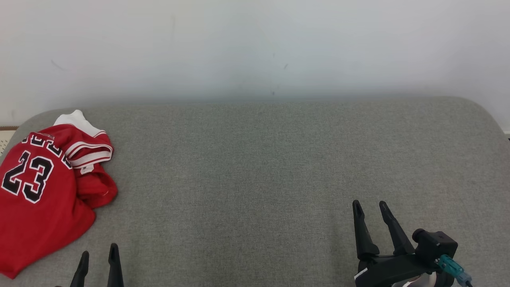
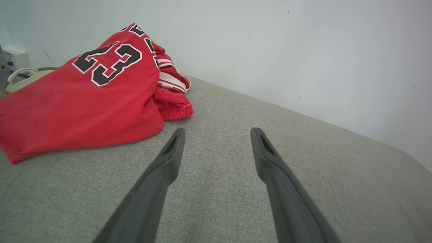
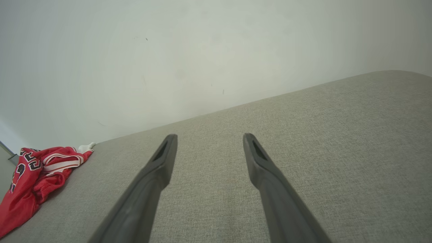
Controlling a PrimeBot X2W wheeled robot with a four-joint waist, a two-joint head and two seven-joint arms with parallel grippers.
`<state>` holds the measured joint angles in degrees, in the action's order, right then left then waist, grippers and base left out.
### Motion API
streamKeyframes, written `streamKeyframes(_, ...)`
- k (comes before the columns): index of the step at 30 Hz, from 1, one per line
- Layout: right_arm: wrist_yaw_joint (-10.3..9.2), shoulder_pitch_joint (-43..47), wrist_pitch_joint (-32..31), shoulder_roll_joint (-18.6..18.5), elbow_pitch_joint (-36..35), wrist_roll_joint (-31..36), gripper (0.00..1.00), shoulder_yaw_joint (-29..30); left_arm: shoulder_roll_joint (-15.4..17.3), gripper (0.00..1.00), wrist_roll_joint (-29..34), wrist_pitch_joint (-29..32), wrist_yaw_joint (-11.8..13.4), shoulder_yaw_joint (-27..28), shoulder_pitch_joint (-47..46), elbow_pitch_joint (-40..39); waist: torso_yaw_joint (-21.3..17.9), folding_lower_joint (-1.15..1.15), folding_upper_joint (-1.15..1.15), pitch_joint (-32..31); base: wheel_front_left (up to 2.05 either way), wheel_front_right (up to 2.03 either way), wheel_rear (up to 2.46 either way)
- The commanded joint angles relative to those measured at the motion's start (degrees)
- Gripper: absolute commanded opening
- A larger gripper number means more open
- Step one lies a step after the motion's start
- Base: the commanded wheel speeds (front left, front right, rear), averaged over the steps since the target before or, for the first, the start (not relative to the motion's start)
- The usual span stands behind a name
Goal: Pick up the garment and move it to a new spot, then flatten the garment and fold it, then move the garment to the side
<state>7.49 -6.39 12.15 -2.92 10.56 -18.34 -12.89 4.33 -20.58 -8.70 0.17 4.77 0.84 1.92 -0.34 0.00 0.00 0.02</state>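
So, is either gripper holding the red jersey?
No, the left gripper and right gripper are both open and empty, apart from the jersey.

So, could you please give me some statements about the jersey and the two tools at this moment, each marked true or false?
1. The red jersey lies at the left end of the grey surface. True.
2. The left tool is shut on the jersey. False: it is open, holds nothing and stands apart from the cloth.
3. The jersey shows the number 23. True.
4. The jersey is spread flat and neatly folded. False: it lies bunched, with a sleeve crumpled on top.
5. The right tool is open over bare grey fabric, far from the jersey. True.
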Motion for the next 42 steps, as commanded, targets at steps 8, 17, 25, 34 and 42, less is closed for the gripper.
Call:
streamKeyframes(8,0.01,-0.33,1.01,0.04,-0.49,5.53,1.0,-0.36,0.58,1.0,5.47,-1.87,0.67,-1.05,-0.57,-0.87,-0.12,0.0,0.0,0.02,0.0,0.0,0.0)
streamKeyframes(17,0.01,-0.24,1.61,0.04,-0.35,9.08,1.0,-0.56,0.54,1.0,9.18,-3.36,0.93,-1.71,-0.66,-1.19,-0.18,0.0,0.0,-0.14,0.0,0.0,0.0)
streamKeyframes(25,0.0,-0.26,2.22,0.05,-0.2,10.27,1.0,-0.9,0.02,1.0,11.85,-4.75,0.49,-1.46,-0.56,-1.27,-0.26,0.0,0.0,-0.27,0.0,0.0,0.0)
streamKeyframes(34,0.0,-0.33,2.76,0.05,0.17,12.99,1.0,-0.86,-0.37,1.0,14.96,-6.04,-0.17,-0.79,-0.52,-1.53,-0.28,0.0,0.0,-0.55,0.0,0.0,0.0)
streamKeyframes(42,0.0,-0.16,3.06,0.05,0.62,14.38,1.0,-0.6,-0.72,1.0,16.49,-6.66,-0.12,-0.29,-0.62,-1.42,-0.26,0.0,0.0,-0.74,0.0,0.0,0.0)
